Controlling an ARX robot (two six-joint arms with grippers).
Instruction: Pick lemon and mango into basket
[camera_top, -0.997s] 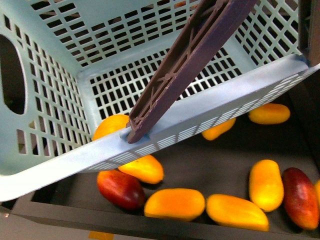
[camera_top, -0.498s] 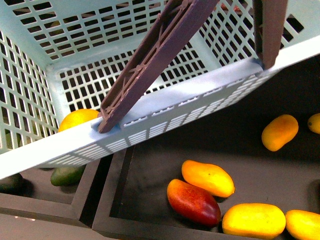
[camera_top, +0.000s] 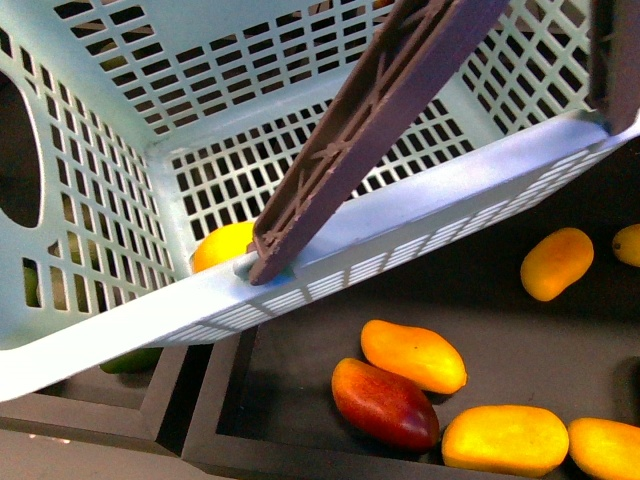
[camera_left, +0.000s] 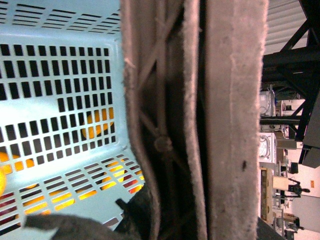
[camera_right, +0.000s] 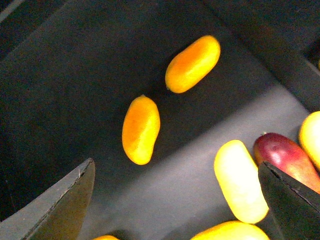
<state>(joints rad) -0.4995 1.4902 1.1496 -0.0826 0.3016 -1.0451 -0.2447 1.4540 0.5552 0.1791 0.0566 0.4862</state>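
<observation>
Front view: the light teal basket is filling the upper part of the frame, tilting, with its near rim running upward from lower left to upper right. Its brown handle is crossing diagonally in front of the slotted walls. A yellow fruit is showing just behind the rim; whether it is lying inside the basket or under it cannot be told. Beneath the basket a dark tray is holding several fruits: a yellow-orange one is touching a dark red mango, and more yellow ones are lying along the lower right edge. A green fruit is peeking out in the neighbouring compartment.

Left wrist view: the handle is standing very close, filling the middle, with the basket's lattice wall beside it and orange fruit glowing through the holes. A dark blurred shape is sitting at the picture's edge; I cannot tell whether the left gripper is spread or pinching anything.

Right wrist view: the right gripper is hanging over the tray with its fingers spread wide and nothing between them. The mango is lying on the tray below, up against its neighbours.
</observation>
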